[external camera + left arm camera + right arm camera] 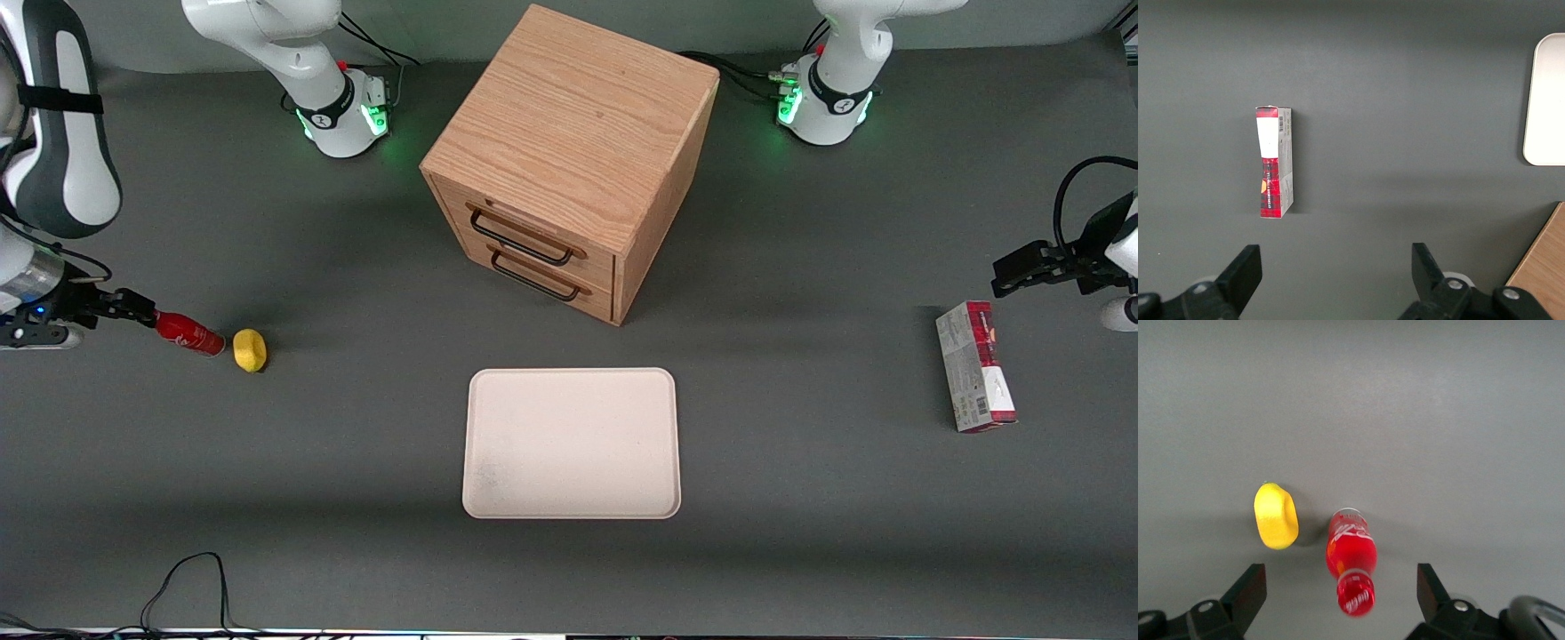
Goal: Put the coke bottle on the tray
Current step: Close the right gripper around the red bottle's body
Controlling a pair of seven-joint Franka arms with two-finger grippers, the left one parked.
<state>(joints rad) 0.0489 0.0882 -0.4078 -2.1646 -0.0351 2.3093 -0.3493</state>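
The coke bottle (189, 334), small, glossy red with white script, is on the grey table toward the working arm's end, its red cap pointing at my right gripper (140, 311). In the right wrist view the bottle (1351, 553) shows between the two black fingers (1248, 592), its cap level with the fingertips and untouched. The gripper (1340, 597) is wide open and holds nothing. The cream-white tray (572, 443) lies empty at the table's middle, nearer to the front camera than the cabinet; its edge shows in the left wrist view (1546, 100).
A yellow lemon-like object (250, 349) sits close beside the bottle's base and also shows in the right wrist view (1276, 515). A wooden two-drawer cabinet (569, 151) stands mid-table. A red-and-grey carton (975, 378) lies toward the parked arm's end.
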